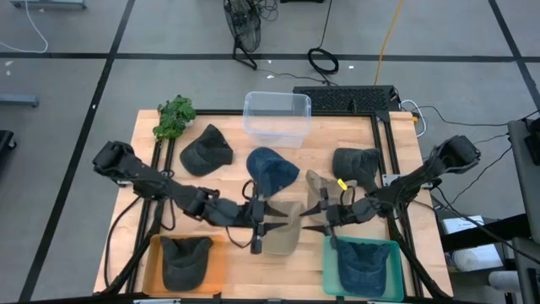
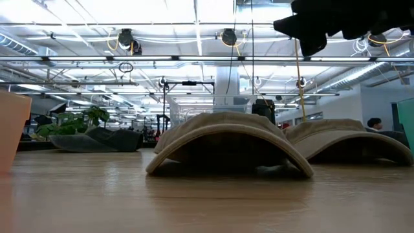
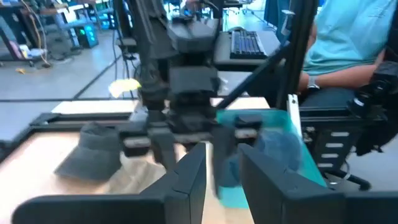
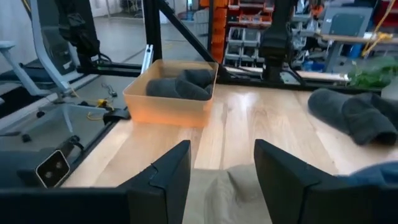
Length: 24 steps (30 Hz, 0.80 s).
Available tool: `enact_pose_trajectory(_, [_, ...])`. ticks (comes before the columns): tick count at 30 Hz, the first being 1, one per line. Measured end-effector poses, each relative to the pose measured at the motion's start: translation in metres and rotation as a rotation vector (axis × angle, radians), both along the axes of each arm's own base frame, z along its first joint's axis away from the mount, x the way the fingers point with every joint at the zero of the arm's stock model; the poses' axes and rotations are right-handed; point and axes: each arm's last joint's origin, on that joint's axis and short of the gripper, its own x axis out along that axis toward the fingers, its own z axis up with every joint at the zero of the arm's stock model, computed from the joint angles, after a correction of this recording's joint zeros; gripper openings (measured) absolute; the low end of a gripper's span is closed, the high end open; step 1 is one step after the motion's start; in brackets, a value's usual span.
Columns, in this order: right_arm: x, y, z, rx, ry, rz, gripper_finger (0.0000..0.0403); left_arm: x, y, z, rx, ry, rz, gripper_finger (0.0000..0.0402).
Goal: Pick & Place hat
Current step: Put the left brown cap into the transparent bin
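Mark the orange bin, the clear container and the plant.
orange bin (image 1: 221,272), high view, bare floor at its right edge
clear container (image 1: 277,118), high view, middle of its floor
plant (image 1: 174,116), high view, middle of the leaves

Both arms are dark, built of slim jointed links with bulkier rounded housings at the outer joints. The left gripper (image 3: 222,180) and right gripper (image 4: 221,174) each end in two flat, angular black fingers.
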Motion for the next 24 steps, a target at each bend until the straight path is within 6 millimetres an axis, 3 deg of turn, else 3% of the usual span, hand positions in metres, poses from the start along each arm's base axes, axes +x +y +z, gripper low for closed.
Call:
enact_pose_trajectory(7, [0.003, 0.002, -0.008, -0.084, 0.007, 0.009, 0.0155, -0.010, 0.026, 0.019, 0.079, 0.009, -0.033, 0.0101])
enact_pose_trajectory(14, [0.004, 0.001, -0.006, -0.078, -0.006, 0.004, 0.0155, -0.028, 0.044, -0.001, 0.134, 0.071, -0.020, 0.0101])
enact_pose_trajectory(18, [0.008, -0.005, 0.001, -0.037, -0.070, -0.025, 0.0155, -0.053, 0.064, -0.004, 0.123, 0.064, 0.023, 0.0101])
enact_pose_trajectory(24, [0.013, -0.018, 0.005, 0.052, -0.100, -0.133, 0.0155, -0.114, 0.090, 0.005, 0.077, -0.114, 0.075, 0.0101])
